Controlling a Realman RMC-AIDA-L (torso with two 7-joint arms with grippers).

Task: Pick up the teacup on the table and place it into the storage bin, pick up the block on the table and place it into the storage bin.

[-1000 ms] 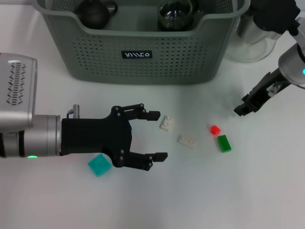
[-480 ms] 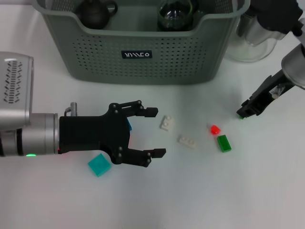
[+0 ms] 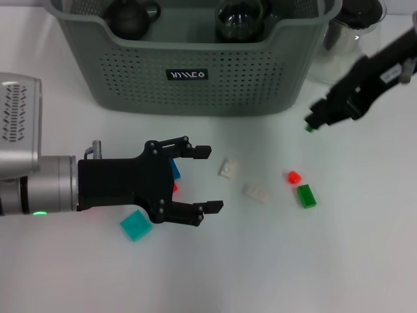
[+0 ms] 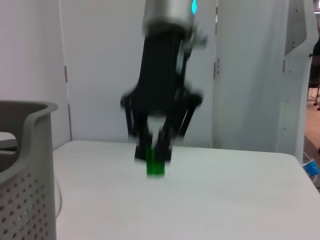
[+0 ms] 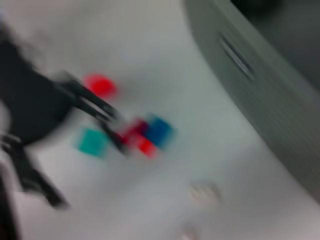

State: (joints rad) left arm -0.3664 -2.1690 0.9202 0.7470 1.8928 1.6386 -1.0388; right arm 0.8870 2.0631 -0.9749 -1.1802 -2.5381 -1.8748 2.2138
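The grey-green storage bin (image 3: 195, 78) stands at the back centre, with two dark rounded vessels (image 3: 130, 16) inside it. No teacup shows on the table. My right gripper (image 3: 311, 124) hangs off the bin's front right corner, shut on a small green block (image 3: 309, 128). The left wrist view shows this block (image 4: 155, 167) pinched under that gripper (image 4: 155, 156). My left gripper (image 3: 207, 179) is open low over the table. It partly covers a blue block (image 3: 175, 171), and a teal block (image 3: 135, 225) lies beside it.
Loose on the table lie two white blocks (image 3: 228, 169) (image 3: 257, 193), a red block (image 3: 293, 176) and a larger green block (image 3: 306, 195). A clear glass pot (image 3: 348, 39) stands right of the bin. The bin wall (image 4: 25, 165) fills one edge of the left wrist view.
My right gripper has lifted and moved left and back toward the bin with the small green block in it. The left gripper drifted slightly left, still open.
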